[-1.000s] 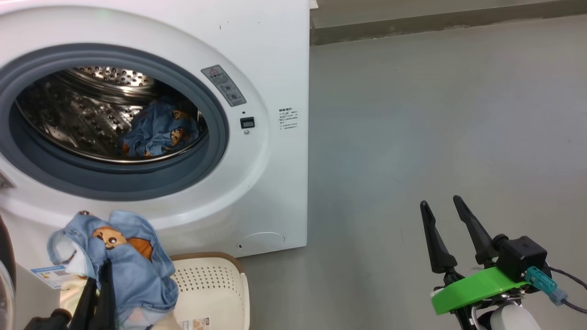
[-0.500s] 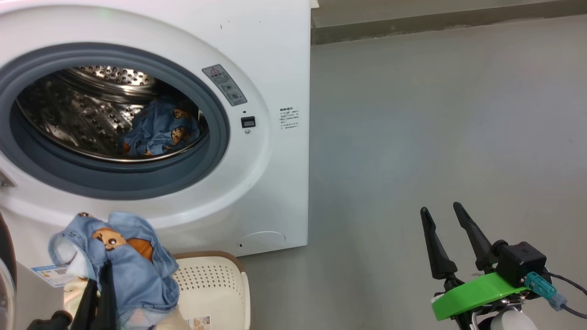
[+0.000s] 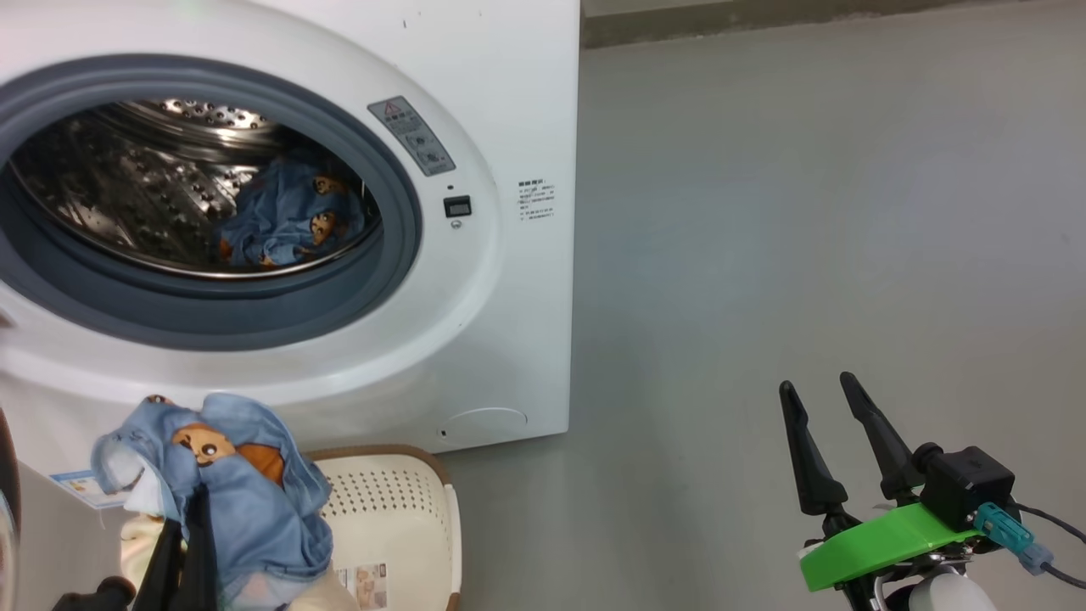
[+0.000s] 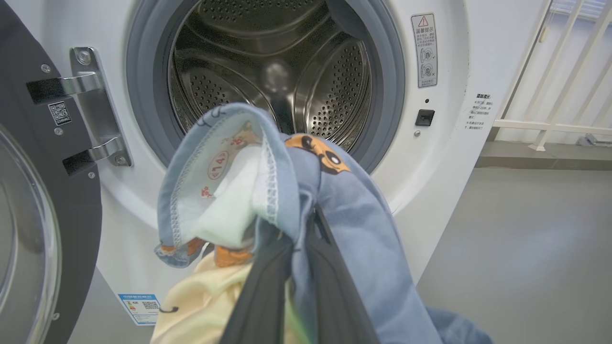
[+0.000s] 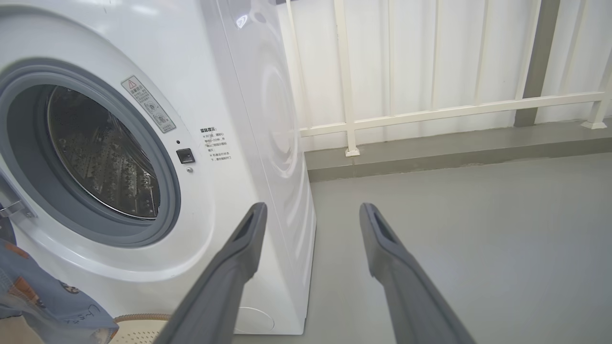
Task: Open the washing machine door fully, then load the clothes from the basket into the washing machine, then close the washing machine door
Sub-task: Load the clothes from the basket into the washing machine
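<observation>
The white washing machine (image 3: 509, 127) stands with its round mouth uncovered. Its black-rimmed door (image 4: 28, 191) is swung out to the left on a metal hinge. One piece of the light blue clothes (image 3: 288, 221) lies inside the steel drum. My left gripper (image 3: 197, 501) is shut on another blue piece (image 4: 344, 215), held up in front of the mouth and below it. A cream piece (image 4: 205, 296) hangs under it. The cream basket (image 3: 399, 501) sits on the floor just below. My right gripper (image 3: 815, 382) hovers open over bare floor to the right, holding nothing.
Grey floor (image 3: 806, 212) spreads to the right of the machine. A low kerb (image 5: 454, 153) and a white railing (image 5: 430, 110) close it off behind. A blue sticker (image 4: 138, 306) marks the machine's lower front.
The whole head picture has slid up a little, so the camera moved. The left gripper still holds the blue piece and the right gripper stays open.
</observation>
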Robot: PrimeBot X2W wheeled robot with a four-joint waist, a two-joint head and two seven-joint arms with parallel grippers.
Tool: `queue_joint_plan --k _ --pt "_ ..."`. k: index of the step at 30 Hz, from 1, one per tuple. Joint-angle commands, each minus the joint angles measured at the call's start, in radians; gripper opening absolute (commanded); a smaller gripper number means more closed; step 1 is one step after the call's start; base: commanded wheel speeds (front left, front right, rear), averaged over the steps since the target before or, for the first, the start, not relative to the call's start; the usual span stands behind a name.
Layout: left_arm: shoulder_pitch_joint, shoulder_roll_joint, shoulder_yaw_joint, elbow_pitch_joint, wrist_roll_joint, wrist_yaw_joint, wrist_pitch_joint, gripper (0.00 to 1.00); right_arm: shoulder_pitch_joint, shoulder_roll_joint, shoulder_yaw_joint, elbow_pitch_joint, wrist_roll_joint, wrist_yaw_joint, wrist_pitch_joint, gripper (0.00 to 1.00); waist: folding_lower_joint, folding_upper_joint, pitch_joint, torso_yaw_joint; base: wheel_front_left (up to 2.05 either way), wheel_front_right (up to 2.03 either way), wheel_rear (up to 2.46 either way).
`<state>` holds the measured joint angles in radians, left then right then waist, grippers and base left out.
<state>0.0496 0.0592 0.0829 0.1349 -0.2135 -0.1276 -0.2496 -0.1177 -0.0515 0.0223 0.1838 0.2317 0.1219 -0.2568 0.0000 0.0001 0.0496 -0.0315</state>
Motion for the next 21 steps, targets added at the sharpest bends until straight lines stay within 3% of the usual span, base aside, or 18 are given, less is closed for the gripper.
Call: queue_joint_plan --k 1,14,21 --pt "-0.049 0.007 0.035 -0.033 0.006 -0.003 -0.012 0.0 -0.018 0.001 0.026 -0.028 0.008 0.009 -0.005 1.0 0.0 -0.0001 0.015 -0.001 0.0 0.0 0.0" --pt "-0.178 0.005 0.073 -0.02 -0.014 -0.003 -0.012 0.0 -0.048 0.001 0.032 -0.052 0.006 0.009 -0.005 1.0 0.0 -0.0001 0.137 -0.017 0.0 0.0 0.0" --pt "-0.299 0.036 0.101 -0.002 -0.022 -0.003 -0.012 0.0 -0.072 0.001 0.044 -0.06 0.005 0.009 -0.005 1.0 0.0 -0.0001 0.206 -0.038 0.0 0.0 0.0"
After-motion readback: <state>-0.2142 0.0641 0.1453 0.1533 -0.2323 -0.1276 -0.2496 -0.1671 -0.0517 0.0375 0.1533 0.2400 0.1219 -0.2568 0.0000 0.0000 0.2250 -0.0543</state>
